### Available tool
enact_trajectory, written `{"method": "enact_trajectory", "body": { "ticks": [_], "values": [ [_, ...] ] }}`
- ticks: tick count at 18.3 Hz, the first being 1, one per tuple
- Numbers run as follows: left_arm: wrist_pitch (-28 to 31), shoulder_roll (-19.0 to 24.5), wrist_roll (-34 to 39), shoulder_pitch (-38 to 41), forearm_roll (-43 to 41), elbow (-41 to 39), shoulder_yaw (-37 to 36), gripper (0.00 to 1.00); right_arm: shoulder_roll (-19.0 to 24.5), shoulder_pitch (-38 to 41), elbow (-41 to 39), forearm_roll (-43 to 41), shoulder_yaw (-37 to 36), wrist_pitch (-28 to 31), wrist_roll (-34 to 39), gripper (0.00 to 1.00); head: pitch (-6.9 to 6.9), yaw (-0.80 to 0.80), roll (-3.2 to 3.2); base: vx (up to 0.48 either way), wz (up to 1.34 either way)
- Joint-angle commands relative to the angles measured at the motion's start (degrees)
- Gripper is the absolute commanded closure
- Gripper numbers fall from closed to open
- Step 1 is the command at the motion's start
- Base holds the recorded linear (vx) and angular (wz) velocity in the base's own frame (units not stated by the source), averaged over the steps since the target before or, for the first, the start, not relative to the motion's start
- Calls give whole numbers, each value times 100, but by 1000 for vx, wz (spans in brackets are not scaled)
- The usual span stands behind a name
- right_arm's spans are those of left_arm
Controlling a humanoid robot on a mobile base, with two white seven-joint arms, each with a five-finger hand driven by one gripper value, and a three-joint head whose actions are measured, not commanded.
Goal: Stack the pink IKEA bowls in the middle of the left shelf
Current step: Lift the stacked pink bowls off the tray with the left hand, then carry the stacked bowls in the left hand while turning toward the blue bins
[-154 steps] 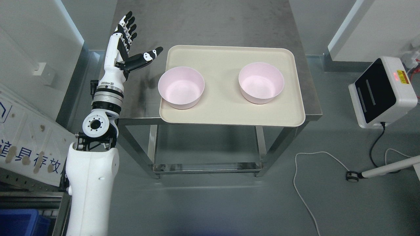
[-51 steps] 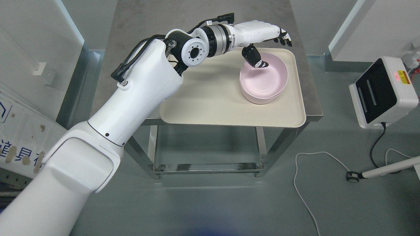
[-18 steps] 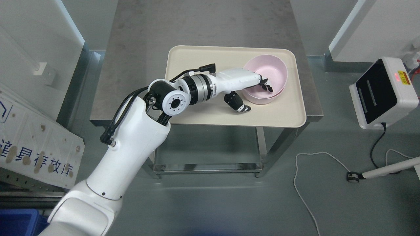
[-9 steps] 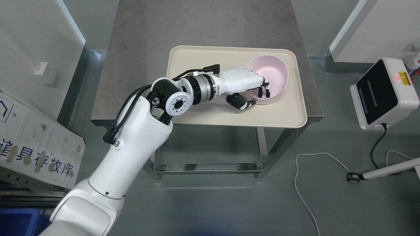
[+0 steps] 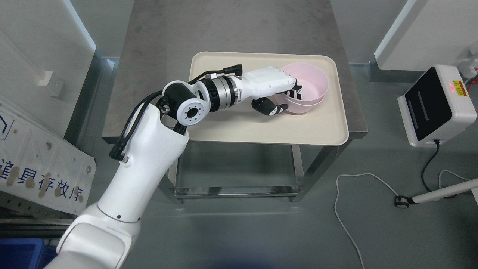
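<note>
Two pink bowls (image 5: 308,87) sit nested, one inside the other, over the right part of the beige tray (image 5: 239,123). My left hand (image 5: 286,98) grips the stack's left rim: the fingers hook inside the bowl and the thumb (image 5: 272,108) presses on the outer wall. The stack looks tilted and slightly raised off the tray. The left arm reaches in from the lower left across the tray. My right arm is out of sight.
The tray lies on a steel table (image 5: 157,56) with an open frame below. A white device with a black panel (image 5: 435,104) stands on the floor at the right, with cables (image 5: 347,209) trailing. A white signboard (image 5: 41,164) leans at the left.
The left bowl was carried over and nested in the right bowl. The hand then came round to the stack's left rim, closed on it and has tipped it up a little.
</note>
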Motion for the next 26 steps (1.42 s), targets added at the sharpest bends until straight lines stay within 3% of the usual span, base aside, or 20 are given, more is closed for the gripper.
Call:
{"method": "enact_trajectory", "body": {
  "ticks": [1,7,15,26],
  "values": [
    [-498,81,-6,-66,417,-65,1439,99,-100,0,0,44,-53,5,8,0,0,0,0,0,0],
    [-1140,81,-85,-49,1137,-144,2212,97,-100,0,0,44,-53,5,8,0,0,0,0,0,0],
    [-1149,81,-155,22,1297,-312,2398,96,-100,0,0,44,-61,5,8,0,0,0,0,-35,-21],
    [-1088,81,-138,83,1454,-320,2705,96,-100,0,0,44,-61,5,8,0,0,0,0,-227,-33]
  ]
}}
